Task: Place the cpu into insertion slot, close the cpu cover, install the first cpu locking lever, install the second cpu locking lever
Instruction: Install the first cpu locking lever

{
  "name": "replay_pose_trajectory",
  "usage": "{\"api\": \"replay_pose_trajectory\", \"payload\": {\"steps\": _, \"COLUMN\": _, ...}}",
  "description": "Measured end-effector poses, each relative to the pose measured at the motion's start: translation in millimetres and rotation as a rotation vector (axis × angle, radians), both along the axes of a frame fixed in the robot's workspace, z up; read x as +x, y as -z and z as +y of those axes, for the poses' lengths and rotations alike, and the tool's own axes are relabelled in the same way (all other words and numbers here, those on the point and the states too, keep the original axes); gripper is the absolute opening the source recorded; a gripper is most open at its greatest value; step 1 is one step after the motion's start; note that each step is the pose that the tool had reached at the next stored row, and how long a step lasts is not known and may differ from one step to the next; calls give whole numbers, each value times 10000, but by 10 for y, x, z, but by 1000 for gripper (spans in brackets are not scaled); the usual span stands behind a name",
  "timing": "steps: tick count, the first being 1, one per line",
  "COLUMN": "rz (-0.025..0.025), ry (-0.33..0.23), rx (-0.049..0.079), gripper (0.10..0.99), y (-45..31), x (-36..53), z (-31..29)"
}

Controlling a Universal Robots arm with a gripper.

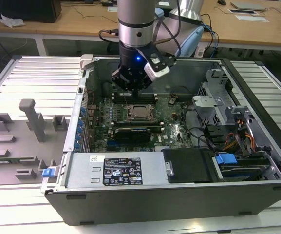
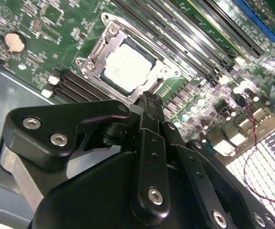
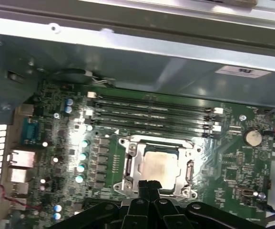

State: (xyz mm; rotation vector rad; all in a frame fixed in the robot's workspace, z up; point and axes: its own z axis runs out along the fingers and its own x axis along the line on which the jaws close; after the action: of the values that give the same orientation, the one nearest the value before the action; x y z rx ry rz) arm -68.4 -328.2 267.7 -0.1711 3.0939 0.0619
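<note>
Operator: Table (image 1: 28,78) first. What sits on it?

Observer: An open computer case (image 1: 179,202) lies on the slatted table. A grey moulded fixture tray (image 1: 18,141) sits beside it on the exterior view's left.

Operator: And the arm (image 1: 136,24)?

Observer: It reaches straight down into the case, over the far half of the green motherboard (image 1: 175,127). The power supply (image 1: 116,168) lies along the near wall, and a long black expansion card (image 1: 133,132) sits just behind it.

Operator: End effector?

Observer: The end effector (image 2: 147,98) has its fingers pressed together with nothing between them. In the first wrist view the end effector (image 3: 149,185) points at the near edge of the socket, opposite the memory slots (image 3: 151,112). I cannot tell if it touches the metal.

Operator: Where is the chip?

Observer: The insertion slot (image 3: 156,142) is occupied. The cpu cover (image 3: 133,164) lies flat over it, and its window frames the cpu (image 3: 157,166). The silver top of the cpu (image 2: 127,64) shows through that frame (image 2: 95,64) in both wrist views. I can't make out how the levers stand.

Operator: Anything smaller?

Observer: A coin cell (image 3: 252,137) sits on the board near the slot.
</note>
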Motion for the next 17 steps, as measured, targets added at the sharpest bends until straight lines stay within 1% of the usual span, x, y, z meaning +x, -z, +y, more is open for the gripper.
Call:
{"api": "replay_pose_trajectory", "payload": {"steps": 7, "rz": 1, "ry": -1, "rx": 0, "gripper": 106, "y": 1, "x": -125, "z": 0}}
{"api": "replay_pose_trajectory", "payload": {"steps": 9, "rz": 0, "ry": 1, "rx": 0, "gripper": 106, "y": 1, "x": -194, "z": 0}}
{"api": "replay_pose_trajectory", "payload": {"steps": 13, "rz": 0, "ry": 0, "rx": 6, "gripper": 106, "y": 4, "x": -275, "z": 0}}
{"api": "replay_pose_trajectory", "payload": {"steps": 15, "rz": 1, "ry": 0, "rx": 58, "gripper": 106, "y": 7, "x": -315, "z": 0}}
{"api": "replay_pose_trajectory", "payload": {"steps": 17, "rz": 0, "ry": 1, "rx": 117, "gripper": 106, "y": 11, "x": -328, "z": 0}}
